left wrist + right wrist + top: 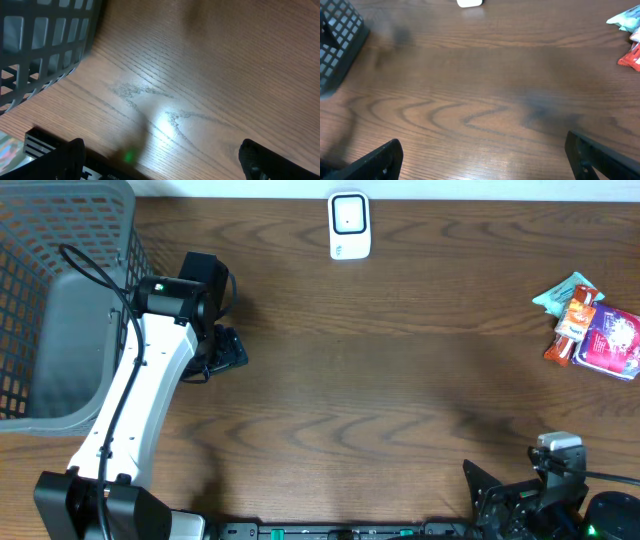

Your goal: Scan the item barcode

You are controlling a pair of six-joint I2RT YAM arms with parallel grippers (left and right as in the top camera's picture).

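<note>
While our left gripper and right gripper both have their fingers spread wide with nothing between them, we see the snack packets far ahead of the right fingers, off to their right. The white scanner sits far ahead too, and the grey basket stands near the left fingers

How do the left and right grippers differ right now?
The left gripper is stretched out over the table, beside the grey basket; the right gripper sits tucked at the table's near edge. The left gripper is far from the snack packets; the right gripper is nearer them. Both are open and empty.
</note>
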